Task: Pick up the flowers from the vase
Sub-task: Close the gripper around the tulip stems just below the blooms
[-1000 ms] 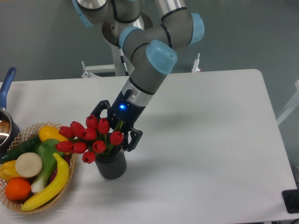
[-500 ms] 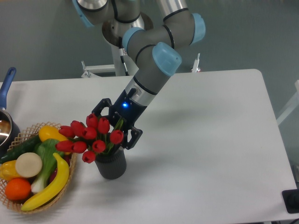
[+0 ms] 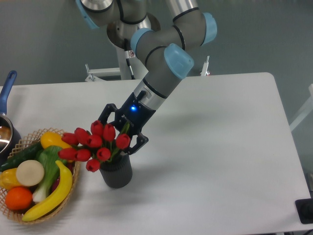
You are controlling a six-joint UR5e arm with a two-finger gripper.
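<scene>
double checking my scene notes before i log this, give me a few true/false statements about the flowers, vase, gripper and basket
1. The flowers stand in the vase. True.
2. The vase lies tipped on its side. False: it stands upright on the table.
3. The gripper is at the tulips with its fingers spread to either side. True.
4. The basket is to the right of the vase. False: it sits to the left, at the table edge.
5. The flowers are yellow. False: they are red.
</scene>
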